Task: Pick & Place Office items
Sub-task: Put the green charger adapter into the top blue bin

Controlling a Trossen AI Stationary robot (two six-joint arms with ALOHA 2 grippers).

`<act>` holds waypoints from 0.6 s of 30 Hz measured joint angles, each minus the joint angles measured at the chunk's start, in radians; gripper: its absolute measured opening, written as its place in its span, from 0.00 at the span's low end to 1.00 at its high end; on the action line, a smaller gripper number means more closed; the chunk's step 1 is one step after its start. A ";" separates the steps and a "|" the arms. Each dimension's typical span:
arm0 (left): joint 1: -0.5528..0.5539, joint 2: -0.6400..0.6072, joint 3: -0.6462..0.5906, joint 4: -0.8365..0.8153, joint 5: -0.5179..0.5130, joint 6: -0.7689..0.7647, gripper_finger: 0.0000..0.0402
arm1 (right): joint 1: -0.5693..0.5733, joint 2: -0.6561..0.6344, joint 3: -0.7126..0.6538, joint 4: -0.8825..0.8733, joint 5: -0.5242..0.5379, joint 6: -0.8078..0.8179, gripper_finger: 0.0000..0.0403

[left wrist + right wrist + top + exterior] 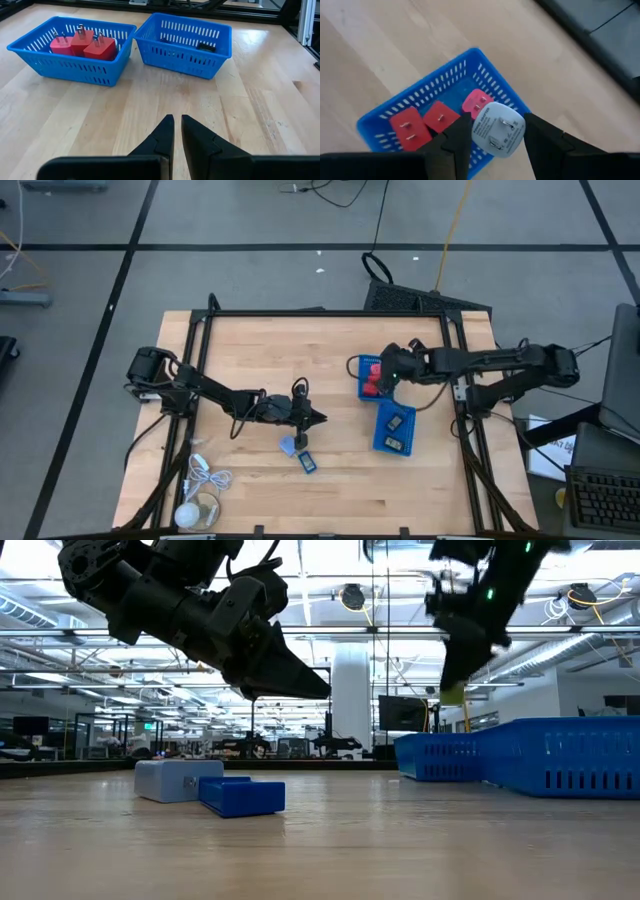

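I've got a pale grey-blue plug adapter (497, 128) in the R gripper (496, 137), pinched betw both fingers, prongs and printed label facing the wrist cam. It hangs above the blue tray (451, 80) w/ three red adapters (438, 120) in it. High view only shows the R gripper (383, 379) over that tray, item hidden; R wrist cam shows the hold clearly. L gripper (318, 419) is mid-table, fingers closed on nothing. L wrist cam shows both trays side by side, second tray (184, 43) w/ dark pieces inside. Low view shows two items on the wood, a grey-blue block (176, 779) touching a blue block (242, 795), under the L arm. Bare tabletop (260, 360) betw those and the trays.
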 joint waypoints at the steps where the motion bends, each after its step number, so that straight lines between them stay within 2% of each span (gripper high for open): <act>1: 0.000 0.000 0.000 0.000 0.000 0.000 0.09 | -0.023 0.000 -0.027 0.032 -0.027 -0.008 0.35; 5: -0.001 0.000 0.000 0.000 0.000 -0.002 0.09 | -0.106 0.000 -0.130 0.159 -0.115 -0.024 0.35; 10: 0.000 0.000 0.000 0.000 0.000 -0.006 0.09 | -0.148 0.000 -0.231 0.301 -0.214 -0.036 0.35; 18: 0.000 0.000 0.000 0.000 0.000 -0.005 0.09 | -0.153 -0.002 -0.296 0.397 -0.218 -0.061 0.35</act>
